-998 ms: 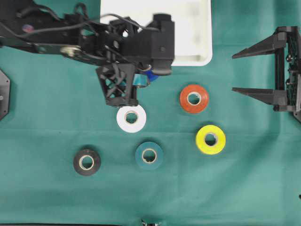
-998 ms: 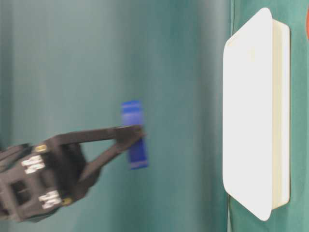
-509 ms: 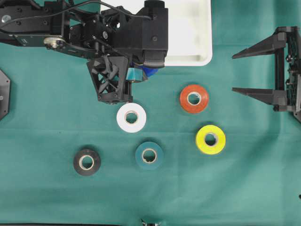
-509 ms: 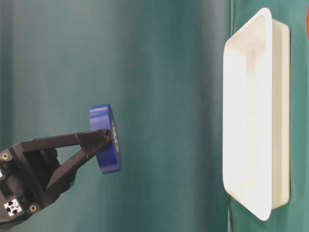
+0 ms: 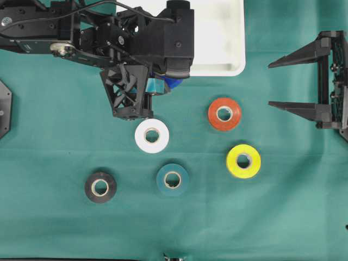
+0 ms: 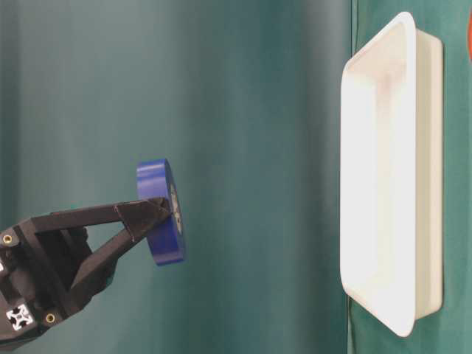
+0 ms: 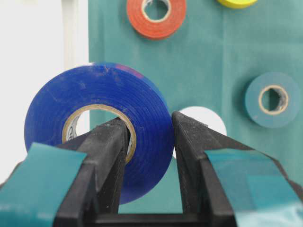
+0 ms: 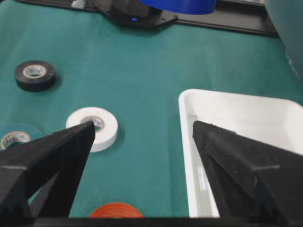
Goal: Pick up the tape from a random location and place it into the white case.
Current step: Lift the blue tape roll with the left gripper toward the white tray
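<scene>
My left gripper [image 7: 149, 124] is shut on a blue tape roll [image 7: 142, 109], with one finger through its core and the other on its outer face. The table-level view shows the blue tape roll [image 6: 161, 214] held roughly flat in the air, well off the cloth. From overhead only a sliver of the blue tape roll [image 5: 172, 82] shows under the left arm, just off the near rim of the white case [image 5: 228, 54]. The case holds nothing that I can see. At the right edge, my right gripper [image 5: 272, 82] stands open with nothing between its fingers.
Several more rolls lie flat on the green cloth: white [image 5: 151, 136], orange [image 5: 224, 114], yellow [image 5: 243, 161], teal [image 5: 172, 180] and black [image 5: 100, 187]. The left arm's body covers the case's left part.
A second ago the left arm shifted toward the case and lifted the blue tape higher; over the last half second it has held still. The right arm has not moved.
</scene>
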Robot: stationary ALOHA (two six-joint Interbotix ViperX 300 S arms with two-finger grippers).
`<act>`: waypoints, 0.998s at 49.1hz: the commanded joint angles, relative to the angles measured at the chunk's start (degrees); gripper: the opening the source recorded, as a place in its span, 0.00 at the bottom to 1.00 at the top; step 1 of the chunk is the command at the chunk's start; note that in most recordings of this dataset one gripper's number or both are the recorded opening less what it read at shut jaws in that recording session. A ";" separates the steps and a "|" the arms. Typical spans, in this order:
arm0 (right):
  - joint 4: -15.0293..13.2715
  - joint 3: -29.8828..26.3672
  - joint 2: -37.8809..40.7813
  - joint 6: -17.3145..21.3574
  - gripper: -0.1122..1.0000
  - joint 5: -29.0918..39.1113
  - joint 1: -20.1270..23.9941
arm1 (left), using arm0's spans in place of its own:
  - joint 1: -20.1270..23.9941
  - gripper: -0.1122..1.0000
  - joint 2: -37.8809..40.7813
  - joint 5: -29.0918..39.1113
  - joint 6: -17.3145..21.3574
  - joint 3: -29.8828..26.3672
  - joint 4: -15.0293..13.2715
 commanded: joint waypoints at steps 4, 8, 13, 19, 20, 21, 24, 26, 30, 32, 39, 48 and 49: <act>0.09 -1.41 0.18 0.09 0.93 -0.26 -0.09 | -0.18 0.32 -1.67 -0.26 0.18 -1.49 0.18; 0.00 -1.23 0.18 0.09 0.93 -0.26 -0.09 | 0.09 0.32 -1.67 -0.18 0.26 -1.49 0.26; 0.09 -1.41 0.18 0.00 0.93 -0.26 -0.09 | 1.05 0.32 -1.67 -0.18 0.26 -1.32 0.26; 0.00 -1.41 0.18 0.00 0.93 -0.26 -0.09 | 2.72 0.32 -1.23 -0.26 0.35 -1.14 0.35; 0.00 -1.41 0.18 0.00 0.93 -0.26 -0.09 | 3.08 0.32 -1.23 -0.26 0.35 -1.14 0.35; 0.00 -1.41 0.18 0.00 0.93 -0.26 -0.09 | 3.43 0.32 -1.14 -0.26 0.44 -1.14 0.44; 0.00 -1.41 0.18 0.00 0.93 -0.26 -0.09 | 4.75 0.32 -1.05 -0.26 0.62 -1.14 0.53; 0.00 -1.41 0.18 0.00 0.93 -0.26 -0.09 | 5.80 0.32 -0.88 -0.26 0.70 -1.14 0.62; 0.00 -1.41 0.18 0.00 0.93 -0.26 -0.09 | 8.00 0.32 -0.70 -0.26 1.14 -1.14 0.53; 0.00 -1.41 0.18 0.00 0.93 -0.26 -0.09 | 9.14 0.32 -0.62 -0.26 1.41 -1.14 0.62; -0.09 -1.49 0.18 0.00 0.93 0.00 -0.09 | 13.27 0.32 -0.18 -0.26 2.72 -1.23 0.53; 0.00 -1.41 0.18 0.00 0.93 0.00 -0.09 | 17.23 0.32 0.62 -0.44 3.87 -1.58 0.62; 0.00 -1.41 0.18 0.00 0.93 0.00 -0.09 | 17.49 0.32 0.62 -0.44 3.96 -1.58 0.62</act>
